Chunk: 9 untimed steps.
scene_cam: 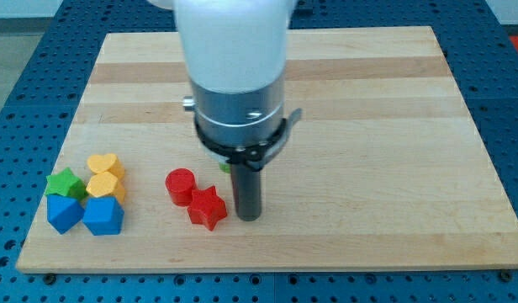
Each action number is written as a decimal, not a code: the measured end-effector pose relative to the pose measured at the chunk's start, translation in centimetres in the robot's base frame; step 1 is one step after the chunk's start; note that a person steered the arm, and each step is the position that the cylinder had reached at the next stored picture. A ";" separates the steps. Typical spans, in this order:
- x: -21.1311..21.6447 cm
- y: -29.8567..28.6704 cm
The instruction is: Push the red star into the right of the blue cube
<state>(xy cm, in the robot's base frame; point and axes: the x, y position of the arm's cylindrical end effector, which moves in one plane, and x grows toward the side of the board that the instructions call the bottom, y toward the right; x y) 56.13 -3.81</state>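
Note:
The red star (208, 207) lies on the wooden board (368, 126) near the view's bottom, just below and right of a red cylinder (180, 185). My tip (247, 216) stands right beside the star, on its right side, close to touching it. Two blue blocks sit at the view's lower left: a blue cube (103, 215) and another blue block (64, 212) left of it. The star is well to the right of the blue cube, with open board between them.
A green star (65, 183), a yellow heart (103, 163) and a yellow block (103, 185) cluster above the blue blocks. A small green block (226, 167) is mostly hidden behind the arm. The board's bottom edge runs close below the star.

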 end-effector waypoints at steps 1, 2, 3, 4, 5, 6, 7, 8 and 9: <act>0.7 -3.6; 0.7 -6.0; 0.7 -7.7; 0.5 -6.5; -1.4 -4.8; -2.1 -5.6; -2.1 -6.8; -2.1 -7.9; -2.0 -8.7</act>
<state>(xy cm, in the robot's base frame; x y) 54.08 -12.53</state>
